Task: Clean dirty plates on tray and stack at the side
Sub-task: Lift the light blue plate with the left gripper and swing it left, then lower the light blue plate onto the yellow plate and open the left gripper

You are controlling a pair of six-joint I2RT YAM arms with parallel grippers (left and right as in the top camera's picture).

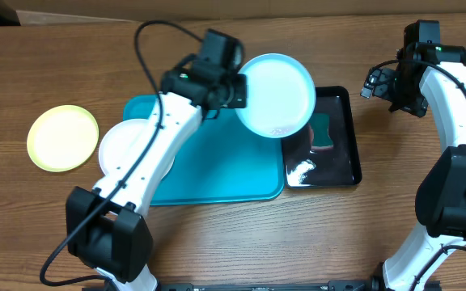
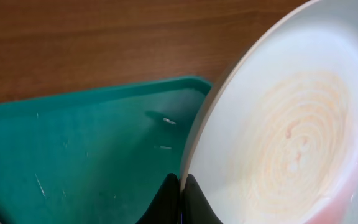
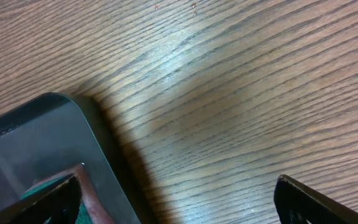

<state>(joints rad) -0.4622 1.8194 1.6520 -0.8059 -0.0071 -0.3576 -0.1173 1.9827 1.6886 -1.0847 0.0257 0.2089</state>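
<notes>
Your left gripper point(image 2: 182, 190) pinches the light blue plate point(image 2: 291, 130) by its rim, with the turquoise tray point(image 2: 73, 155) below the jaws. Your right gripper point(image 3: 178, 202) hangs spread wide, the black tray point(image 3: 36, 140) corner under one finger.

Left arm point(image 1: 158, 145): white link shells, black joint housings, black base block. Black cable point(image 1: 148, 44) loops from wrist housing, second runs along links. Right arm point(image 1: 457, 101): same white/black scheme, green indicator light point(image 1: 440, 47) at wrist, thin wires point(image 1: 372, 81) beside it. Fingers point(image 3: 48, 202): black, matte.
</notes>
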